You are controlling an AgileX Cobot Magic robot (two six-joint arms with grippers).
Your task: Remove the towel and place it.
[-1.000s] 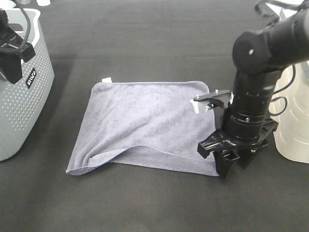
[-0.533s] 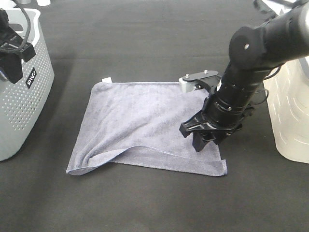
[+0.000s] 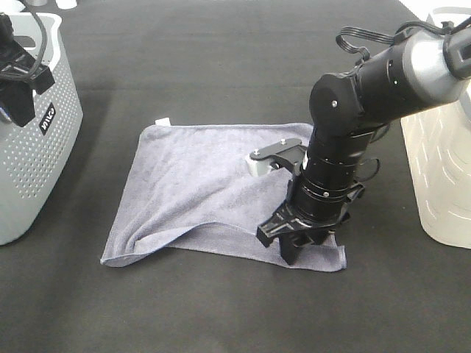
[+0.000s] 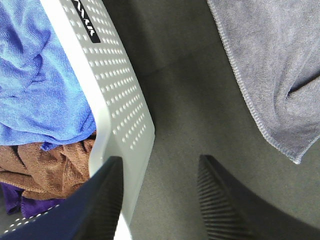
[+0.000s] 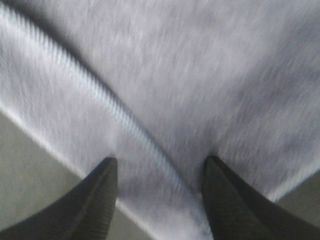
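Towel [image 3: 213, 184] lies spread on the worktop [image 3: 221, 66], right end effector [image 3: 293, 251] open over its near edge, left end effector [image 4: 159, 170] likewise open.

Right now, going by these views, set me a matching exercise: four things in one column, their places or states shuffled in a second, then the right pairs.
Things
1. square grey-lavender microfibre towel
2. bright blue crumpled cloth
3. black right gripper
4. cream perforated plastic bin

Places or states
A. inside the grey perforated plastic basket
B. at the right edge of the high view
C. spread on the black table
D. open, over the towel's near edge

Pairs: 1-C, 2-A, 3-D, 4-B.
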